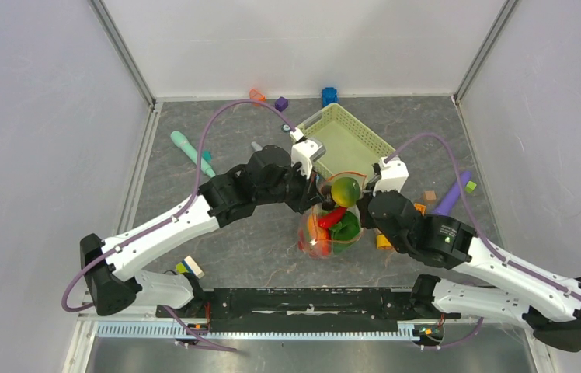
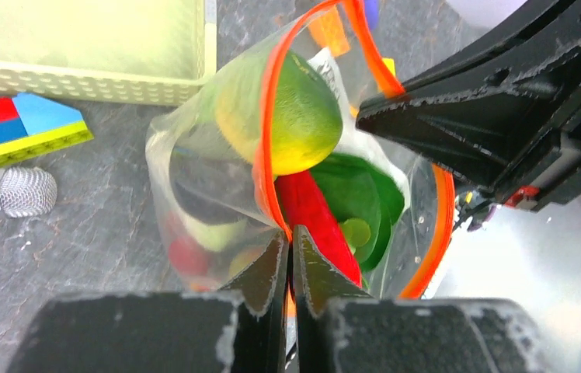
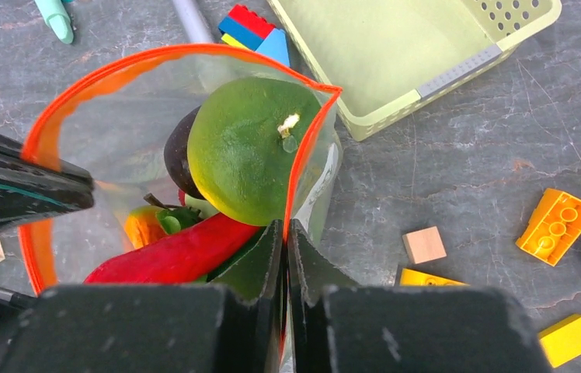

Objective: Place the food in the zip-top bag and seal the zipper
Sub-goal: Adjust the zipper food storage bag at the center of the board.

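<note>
The clear zip-top bag [image 3: 105, 124] stands upright about mid-table, its mouth gaping so the orange-red zipper [image 3: 165, 49] forms an open, unsealed loop. The food [image 1: 334, 221] sits inside. A big green fruit [image 3: 245, 148] lies on top, over a red pepper [image 3: 179, 252], a dark purple piece [image 3: 177, 151] and an orange bit [image 3: 141, 225].

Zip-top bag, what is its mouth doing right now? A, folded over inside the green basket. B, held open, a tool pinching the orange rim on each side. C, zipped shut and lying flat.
B: the left tool and right tool each pinch the orange rim of the zip-top bag, and the mouth gapes over the food.
</note>
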